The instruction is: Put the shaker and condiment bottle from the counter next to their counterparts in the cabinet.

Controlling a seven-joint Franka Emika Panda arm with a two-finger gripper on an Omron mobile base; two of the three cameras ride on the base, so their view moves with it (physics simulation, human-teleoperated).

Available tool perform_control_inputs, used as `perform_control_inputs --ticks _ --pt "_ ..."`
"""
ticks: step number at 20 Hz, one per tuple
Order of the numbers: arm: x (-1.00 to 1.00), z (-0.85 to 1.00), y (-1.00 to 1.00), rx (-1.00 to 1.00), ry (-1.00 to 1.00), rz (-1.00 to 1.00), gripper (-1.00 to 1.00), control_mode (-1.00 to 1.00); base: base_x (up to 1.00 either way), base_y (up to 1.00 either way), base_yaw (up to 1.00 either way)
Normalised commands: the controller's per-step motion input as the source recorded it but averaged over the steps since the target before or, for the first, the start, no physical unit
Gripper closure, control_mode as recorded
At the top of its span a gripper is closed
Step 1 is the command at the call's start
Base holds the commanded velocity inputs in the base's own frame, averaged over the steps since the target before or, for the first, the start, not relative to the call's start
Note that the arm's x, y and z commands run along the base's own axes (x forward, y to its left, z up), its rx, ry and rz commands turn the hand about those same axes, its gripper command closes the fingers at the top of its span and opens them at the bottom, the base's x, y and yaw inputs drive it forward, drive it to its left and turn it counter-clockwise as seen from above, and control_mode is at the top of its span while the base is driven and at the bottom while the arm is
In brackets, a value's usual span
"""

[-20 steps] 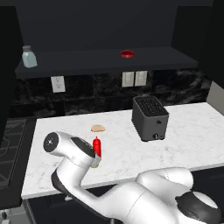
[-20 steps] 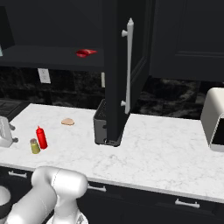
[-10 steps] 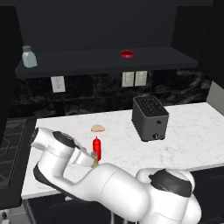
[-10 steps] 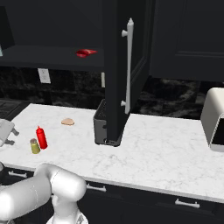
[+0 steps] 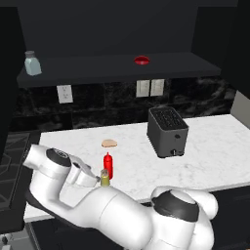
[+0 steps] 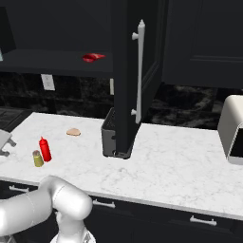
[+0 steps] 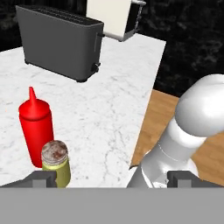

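You see a glossy red plastic bottle [image 7: 36, 126], a shaker [image 7: 57, 168] with a dull mottled metal cap, a matt grey toaster [image 7: 61, 40], and a smooth marble counter [image 7: 109, 109].

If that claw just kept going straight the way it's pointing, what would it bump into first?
Probably the shaker, which stands just ahead of the open claw, near its left fingertip. The red bottle stands right behind it. Depth is hard to judge; the middle of the claw could pass beside them.

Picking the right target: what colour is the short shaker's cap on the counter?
Speckled silvery-grey cap on the small yellow-olive shaker; clearest in the hand view.
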Motion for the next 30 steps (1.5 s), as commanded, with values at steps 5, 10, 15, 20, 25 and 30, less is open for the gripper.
perform_control_inputs --ticks 5,10,15,20,25,30 --pt "0.00 -0.45 -0.50 0.03 -0.21 0.38 -1.00 -1.00 0.00 0.00 0.00" --pt "-0.02 -0.32 -0.59 0.00 -0.07 0.36 -1.00 -1.00 0.00 0.00 0.00" --pt "0.00 0.00 -0.02 0.00 0.00 0.00 -1.00 -1.00 0.00 0.00 0.00" --pt "0.02 -0.05 0.02 0.00 0.00 0.00 -1.00 -1.00 0.00 0.00 0.00" --pt "0.25 -0.32 0.20 0.01 0.00 0.03 -1.00 -1.00 0.00 0.00 0.00" --pt "0.37 -0.30 0.28 0.03 -0.01 0.05 -1.00 -1.00 0.00 0.00 0.00"
